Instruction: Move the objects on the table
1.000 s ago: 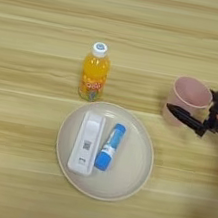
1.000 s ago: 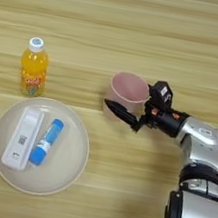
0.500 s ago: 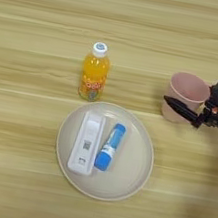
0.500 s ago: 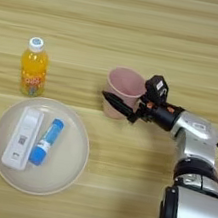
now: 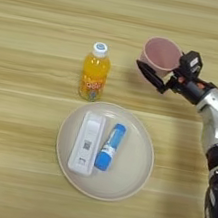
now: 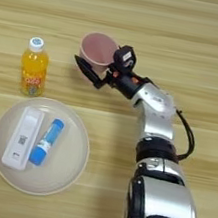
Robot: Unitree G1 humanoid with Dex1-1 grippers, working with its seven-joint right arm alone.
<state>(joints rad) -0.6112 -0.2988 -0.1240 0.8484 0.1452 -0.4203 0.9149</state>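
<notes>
Your right gripper [image 6: 95, 68] clasps the pink cup [image 6: 98, 49] around its body, upright above the table [image 5: 41, 13] right of the juice bottle [image 5: 95, 71]; push further left and you could topple that bottle.

On the worktop [image 5: 41, 13] the plate [image 5: 129, 180] lies nearest the front, with the device [image 5: 86, 142] on its left part and the tube [image 5: 110, 146] just right of it. The bottle [image 5: 95, 71] stands behind the plate's left edge. The cup [image 5: 160, 54] is held up further right and back, the gripper [image 5: 155, 74] at its right side.
</notes>
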